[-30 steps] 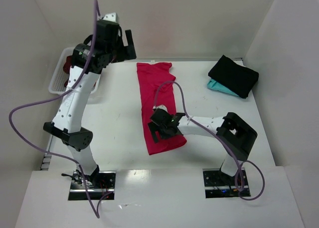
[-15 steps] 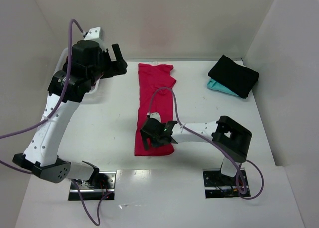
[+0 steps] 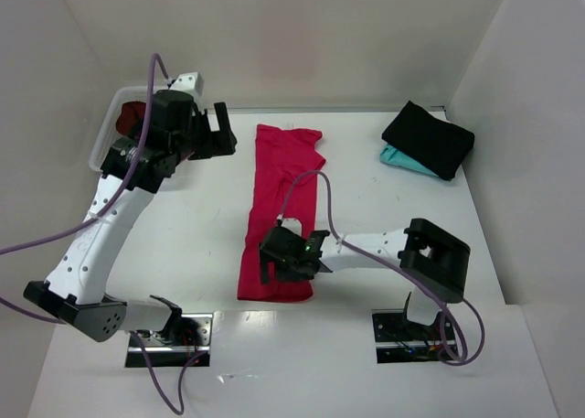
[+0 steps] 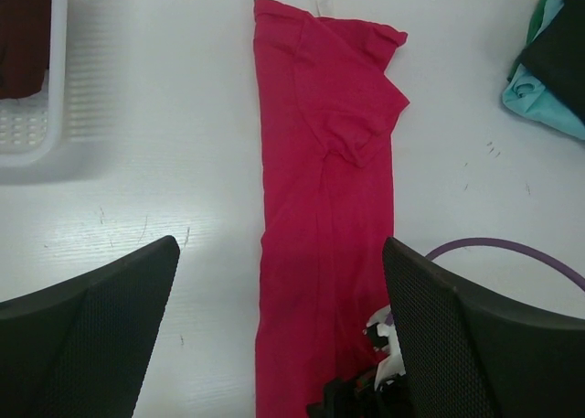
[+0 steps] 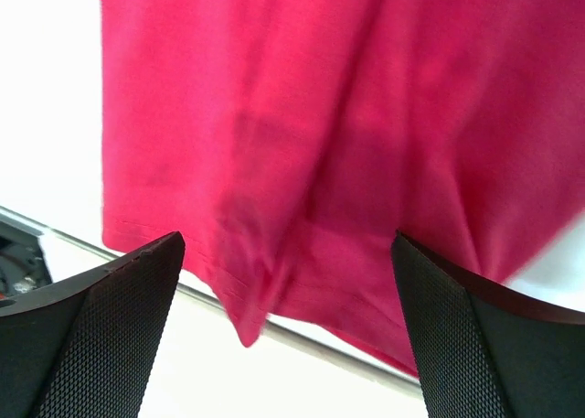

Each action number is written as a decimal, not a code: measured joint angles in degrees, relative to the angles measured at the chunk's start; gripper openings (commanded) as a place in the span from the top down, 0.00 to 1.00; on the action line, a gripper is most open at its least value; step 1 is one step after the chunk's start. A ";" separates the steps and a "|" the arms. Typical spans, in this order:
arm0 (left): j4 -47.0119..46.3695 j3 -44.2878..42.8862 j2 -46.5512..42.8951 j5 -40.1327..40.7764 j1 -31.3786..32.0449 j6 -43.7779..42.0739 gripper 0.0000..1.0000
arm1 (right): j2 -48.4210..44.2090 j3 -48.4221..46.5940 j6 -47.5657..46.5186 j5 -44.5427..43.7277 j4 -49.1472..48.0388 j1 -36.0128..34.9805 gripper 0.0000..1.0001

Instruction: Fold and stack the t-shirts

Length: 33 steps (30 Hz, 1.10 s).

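Observation:
A crimson-pink t-shirt (image 3: 279, 194) (image 4: 324, 208) (image 5: 320, 116) lies on the white table as a long narrow strip, its hem close to the near edge. My right gripper (image 3: 288, 270) (image 5: 288, 244) hovers open over that hem, with nothing between its fingers. Raised near the back left, my left gripper (image 3: 222, 132) (image 4: 279, 253) is open and empty and looks down on the strip. At the back right a folded black t-shirt (image 3: 430, 139) (image 4: 562, 52) rests on a teal one (image 3: 407, 162) (image 4: 539, 93). A dark maroon t-shirt (image 3: 132, 116) (image 4: 23, 34) lies in the basket.
The white lattice basket (image 3: 102, 153) (image 4: 32, 134) stands at the back left edge. The right arm's purple cable (image 3: 320, 185) (image 4: 503, 249) arcs over the pink strip. White walls close in the table on three sides. The table's near lip (image 5: 356, 349) runs just past the hem.
The right gripper has moved toward the near edge and to the left, and the pink strip's near end has shifted with it. The left gripper has come down and forward from the back.

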<state>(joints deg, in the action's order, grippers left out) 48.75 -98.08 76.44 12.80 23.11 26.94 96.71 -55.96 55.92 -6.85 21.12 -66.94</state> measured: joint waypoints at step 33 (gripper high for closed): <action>-7.98 50.58 -15.56 -22.10 0.39 15.32 0.05 | -27.89 22.73 4.68 0.50 5.29 5.84 0.14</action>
<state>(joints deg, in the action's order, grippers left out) 40.77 -47.51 60.88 -9.30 23.51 42.26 68.82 -33.23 60.60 -6.35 26.41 -61.10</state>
